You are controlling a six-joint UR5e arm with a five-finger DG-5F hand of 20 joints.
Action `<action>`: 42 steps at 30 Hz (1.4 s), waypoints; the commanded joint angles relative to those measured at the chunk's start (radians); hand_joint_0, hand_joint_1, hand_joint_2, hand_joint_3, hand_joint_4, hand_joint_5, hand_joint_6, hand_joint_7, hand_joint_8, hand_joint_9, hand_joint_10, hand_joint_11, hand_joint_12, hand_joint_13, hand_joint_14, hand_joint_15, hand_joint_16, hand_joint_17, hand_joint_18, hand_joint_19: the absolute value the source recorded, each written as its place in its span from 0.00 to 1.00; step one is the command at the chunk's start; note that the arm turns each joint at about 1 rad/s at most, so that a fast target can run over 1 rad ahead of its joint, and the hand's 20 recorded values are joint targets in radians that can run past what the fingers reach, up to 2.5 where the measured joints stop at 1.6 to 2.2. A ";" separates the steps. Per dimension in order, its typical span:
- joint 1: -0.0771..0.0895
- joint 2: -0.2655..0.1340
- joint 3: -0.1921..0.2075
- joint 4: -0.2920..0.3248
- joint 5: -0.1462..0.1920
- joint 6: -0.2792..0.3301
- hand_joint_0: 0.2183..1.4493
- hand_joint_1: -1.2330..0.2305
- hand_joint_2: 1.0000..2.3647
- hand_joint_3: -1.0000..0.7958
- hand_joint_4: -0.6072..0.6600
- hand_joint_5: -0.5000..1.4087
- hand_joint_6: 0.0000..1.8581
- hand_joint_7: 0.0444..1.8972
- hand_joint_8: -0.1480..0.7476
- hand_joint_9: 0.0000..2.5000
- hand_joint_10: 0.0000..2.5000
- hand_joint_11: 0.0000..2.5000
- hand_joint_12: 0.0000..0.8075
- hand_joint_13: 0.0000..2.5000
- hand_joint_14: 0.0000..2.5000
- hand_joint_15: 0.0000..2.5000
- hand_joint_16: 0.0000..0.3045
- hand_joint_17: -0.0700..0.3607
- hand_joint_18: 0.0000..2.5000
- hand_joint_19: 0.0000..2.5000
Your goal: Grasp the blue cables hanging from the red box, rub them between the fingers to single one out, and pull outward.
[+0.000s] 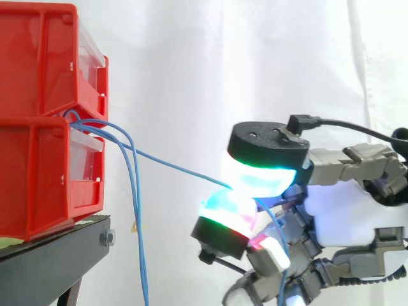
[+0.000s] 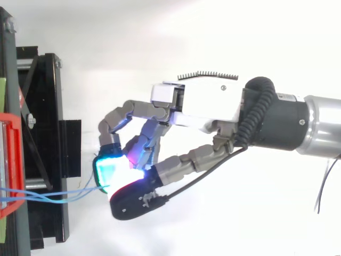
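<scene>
Thin blue cables point(image 1: 131, 166) come out between two stacked red bins point(image 1: 44, 121) at the left of the side view. Most of them hang down in loops beside the stand. One blue cable point(image 1: 178, 167) runs taut and slanting from the bins to my hand point(image 1: 331, 210). Two glowing fingertips point(image 1: 258, 175) are pinched together on that cable, one above and one below it. In the top view the hand point(image 2: 197, 106) reaches in from the right, and its curled fingers meet on the cables point(image 2: 58, 194) just off the red bin point(image 2: 10, 165).
The bins rest on a black stand point(image 1: 57, 255) with a bolt at its front edge. A white curtain hangs behind everything. Between the stand and my hand there is open air crossed by the hanging loops.
</scene>
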 commanded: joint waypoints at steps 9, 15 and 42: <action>-0.003 0.049 -0.071 0.018 0.007 0.001 0.30 0.27 0.00 0.57 0.55 0.22 0.47 0.65 0.63 0.46 0.01 0.28 0.64 0.35 0.01 0.18 0.25 0.56 0.44 0.20; -0.001 0.048 -0.071 0.021 0.005 -0.007 0.30 0.27 0.00 0.57 0.55 0.22 0.47 0.65 0.63 0.46 0.00 0.29 0.64 0.35 0.00 0.17 0.25 0.57 0.44 0.20; -0.001 0.048 -0.071 0.022 0.005 -0.010 0.30 0.27 0.00 0.57 0.55 0.22 0.48 0.65 0.63 0.46 0.01 0.29 0.64 0.35 0.00 0.18 0.25 0.57 0.44 0.20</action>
